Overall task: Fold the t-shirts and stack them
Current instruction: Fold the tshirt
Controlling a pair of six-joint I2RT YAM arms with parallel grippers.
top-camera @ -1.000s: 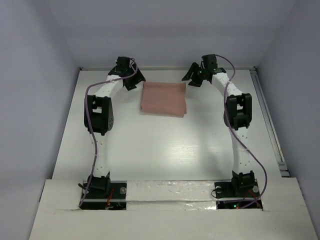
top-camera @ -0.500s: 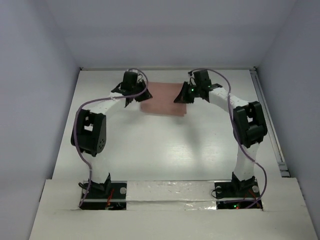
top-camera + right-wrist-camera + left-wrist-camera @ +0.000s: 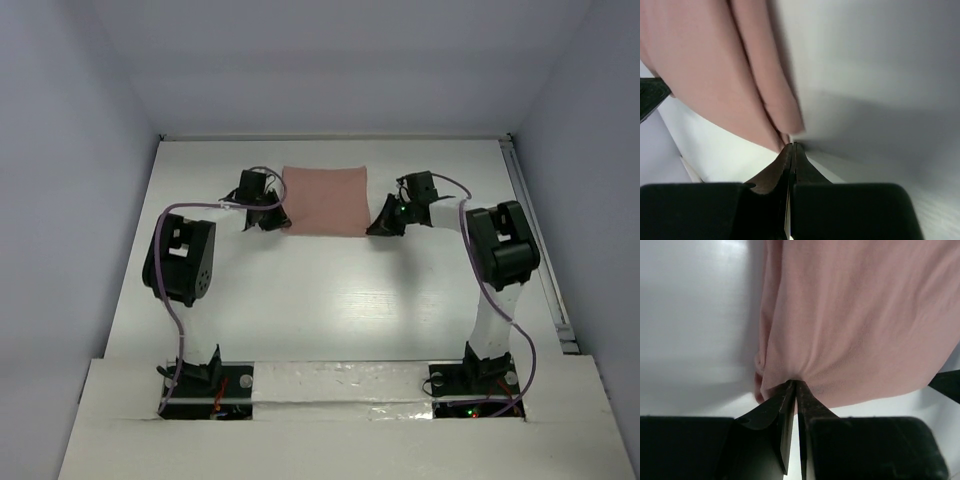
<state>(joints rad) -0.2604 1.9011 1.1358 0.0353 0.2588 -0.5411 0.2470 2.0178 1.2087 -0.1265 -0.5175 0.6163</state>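
The folded pink t-shirt lies as a plain square at the far middle of the white table. My left gripper sits at its near-left corner. In the left wrist view the t-shirt bunches into the left gripper, whose jaws are shut on a pinch of the hem. My right gripper sits at the near-right corner. Seen from the right wrist, the right gripper is shut tight, tips touching the corner of the t-shirt. Whether any cloth is caught there I cannot tell.
The bare white table stretches from the shirt back to the arm bases. Grey walls enclose the far side and both flanks. A metal rail runs along the table's right edge.
Both grippers have come back from the shirt's far corners to its near corners, dropped to the table and gone from open to shut. The shirt has barely shifted.
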